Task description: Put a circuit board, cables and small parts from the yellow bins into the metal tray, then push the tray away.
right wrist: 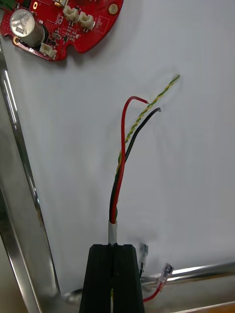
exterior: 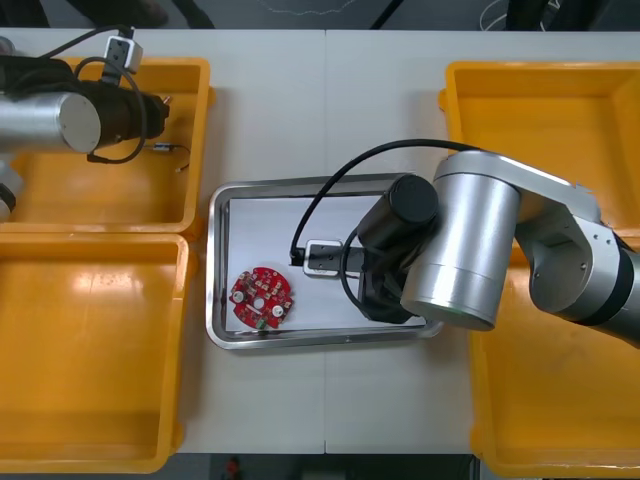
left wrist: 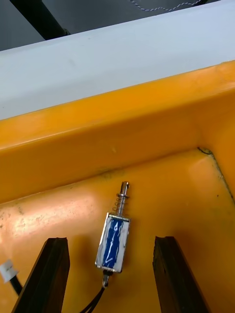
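Currently right jaws are clamped on a red and yellow cable (right wrist: 115, 205) inside the metal tray (exterior: 216, 270), likely for release; left jaws are spread around a small metal part (left wrist: 113, 242) in the yellow bin (exterior: 198, 130) left of the tray.

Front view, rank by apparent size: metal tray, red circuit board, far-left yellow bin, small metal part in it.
1. far-left yellow bin and metal tray: alike, bin cut off at the edge, so unranked.
2. red circuit board.
3. small metal part.
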`<act>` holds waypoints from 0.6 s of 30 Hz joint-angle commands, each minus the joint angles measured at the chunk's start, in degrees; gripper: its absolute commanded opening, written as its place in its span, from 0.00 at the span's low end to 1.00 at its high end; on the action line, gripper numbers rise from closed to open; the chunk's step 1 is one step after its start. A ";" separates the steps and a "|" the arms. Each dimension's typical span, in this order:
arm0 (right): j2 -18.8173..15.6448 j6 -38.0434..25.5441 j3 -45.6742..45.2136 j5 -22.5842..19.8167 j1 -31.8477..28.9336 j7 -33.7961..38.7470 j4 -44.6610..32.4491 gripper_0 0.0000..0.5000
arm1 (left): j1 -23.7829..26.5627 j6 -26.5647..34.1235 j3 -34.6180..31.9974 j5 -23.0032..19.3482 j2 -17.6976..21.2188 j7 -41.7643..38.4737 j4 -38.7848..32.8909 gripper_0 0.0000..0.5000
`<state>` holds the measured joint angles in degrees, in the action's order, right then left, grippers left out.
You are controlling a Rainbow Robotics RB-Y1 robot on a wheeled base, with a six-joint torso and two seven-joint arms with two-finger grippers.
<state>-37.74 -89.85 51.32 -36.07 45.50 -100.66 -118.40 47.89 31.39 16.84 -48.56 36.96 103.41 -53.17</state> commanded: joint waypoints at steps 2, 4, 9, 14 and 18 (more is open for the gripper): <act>1.09 3.54 3.08 -0.06 1.87 -2.35 2.83 0.00 | 4.40 -2.47 0.29 -0.39 -1.98 4.34 2.55 1.00; 1.09 4.25 3.43 0.03 1.87 -2.52 3.53 0.00 | 4.40 -2.47 0.29 -0.48 -1.98 4.69 2.55 1.00; 1.18 5.83 3.52 0.12 1.87 -3.32 5.55 0.00 | 4.31 -2.56 0.38 -1.27 -2.07 5.57 3.16 1.00; 1.53 5.83 3.61 0.03 1.25 -3.67 6.78 0.00 | 4.31 -4.85 2.40 -2.24 -2.07 5.92 4.57 1.00; 1.71 6.01 4.05 -0.06 1.08 -3.67 7.05 0.00 | 4.31 -4.94 2.84 -3.03 -1.98 6.10 5.27 1.00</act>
<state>-37.34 -84.54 54.25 -36.07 45.51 -102.79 -110.87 49.46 27.29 18.56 -50.62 35.43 103.42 -48.19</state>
